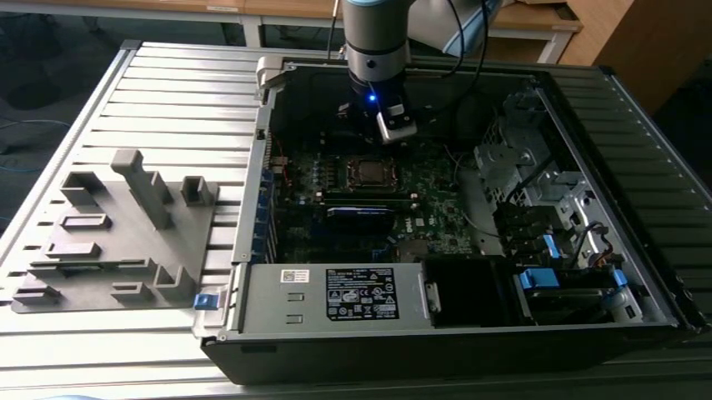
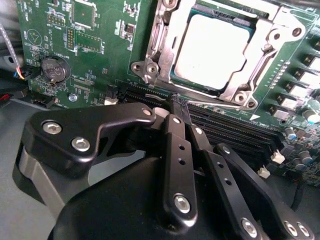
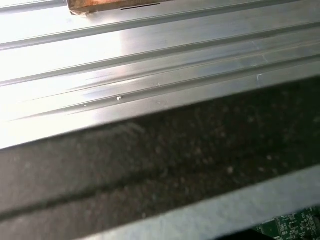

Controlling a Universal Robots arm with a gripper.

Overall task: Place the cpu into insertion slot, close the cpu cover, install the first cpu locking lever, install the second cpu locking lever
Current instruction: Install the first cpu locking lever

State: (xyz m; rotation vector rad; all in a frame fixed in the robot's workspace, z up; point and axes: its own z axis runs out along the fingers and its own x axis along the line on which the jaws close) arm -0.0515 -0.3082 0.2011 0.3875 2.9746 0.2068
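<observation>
1. while the gripper [image 2: 176,104] hovers, fingers pressed together and empty, the cpu [image 2: 210,50] lies seated under the cpu cover [image 2: 260,70].
2. a skewed push could slip and gouge the motherboard [image 2: 100,30].

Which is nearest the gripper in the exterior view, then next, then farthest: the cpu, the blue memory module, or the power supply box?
1. cpu, in its socket, close by the gripper.
2. blue memory module, farther along the board, toward the camera.
3. power supply box, at the case's near edge, farthest.
</observation>
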